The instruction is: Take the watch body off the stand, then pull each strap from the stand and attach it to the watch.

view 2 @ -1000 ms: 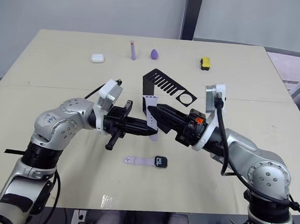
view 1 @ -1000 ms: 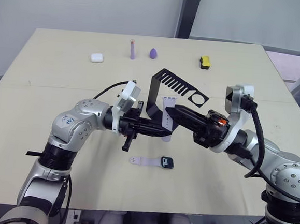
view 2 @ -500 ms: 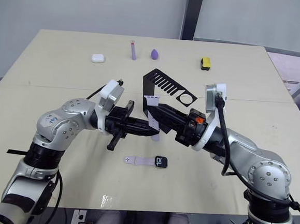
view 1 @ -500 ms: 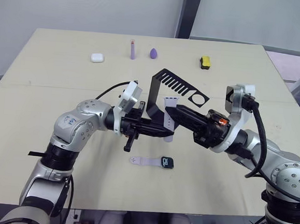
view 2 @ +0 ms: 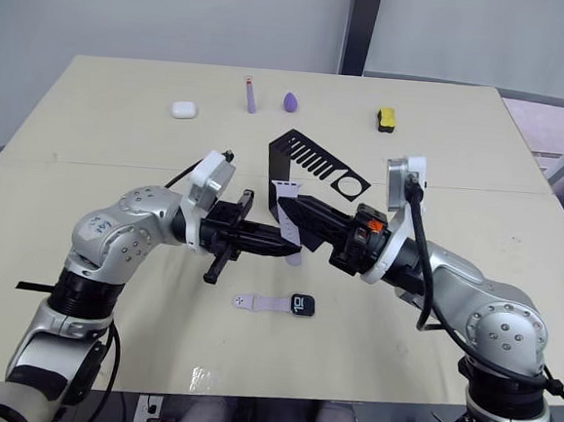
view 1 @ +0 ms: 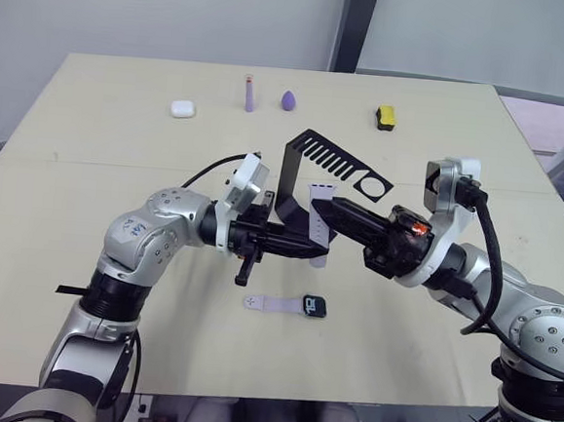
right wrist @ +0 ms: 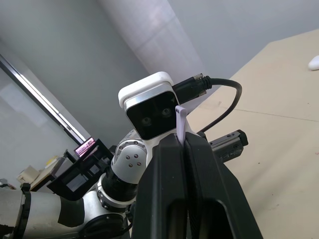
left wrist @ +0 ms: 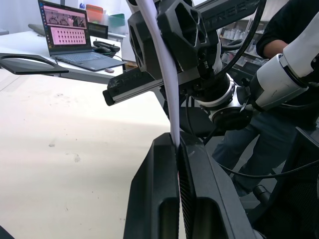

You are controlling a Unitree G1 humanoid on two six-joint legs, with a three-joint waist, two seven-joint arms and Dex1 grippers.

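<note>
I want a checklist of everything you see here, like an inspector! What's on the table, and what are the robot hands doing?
Surface: pale table, seam across the middle.
Job's things: black stand upright mid-table; watch body lying flat near the front with one strap already on it; second strap held up between both grippers.
Clutter: white case, purple stick, purple teardrop, yellow-and-black block along the far edge.
Grippers: left gripper shut on the second strap; right gripper shut on its other end.
Cables: black cable along the right arm.
Surroundings: laptop on a desk; a person nearby.
</note>
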